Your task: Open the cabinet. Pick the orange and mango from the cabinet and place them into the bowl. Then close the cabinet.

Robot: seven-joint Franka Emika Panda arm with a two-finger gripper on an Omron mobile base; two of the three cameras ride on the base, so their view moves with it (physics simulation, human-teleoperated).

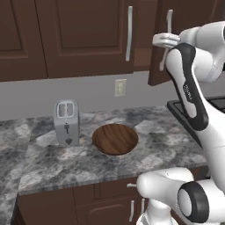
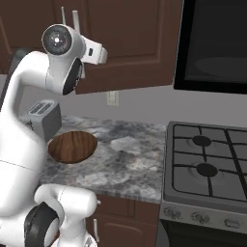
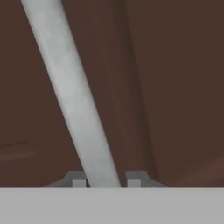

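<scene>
My gripper is shut on the long silver handle of the cabinet's right door. The bar runs between the two fingertips in the hand view. That door stands swung out from the cabinet face, and a dark gap shows between it and the shut left door. From the left base view my hand is high at the handle. The wooden bowl sits empty on the counter below, and in the right base view the bowl lies at the left. The orange and mango are hidden.
A silver toaster stands left of the bowl on the marble counter. A stove lies to the right, with a dark microwave above it. A wall outlet sits behind the bowl.
</scene>
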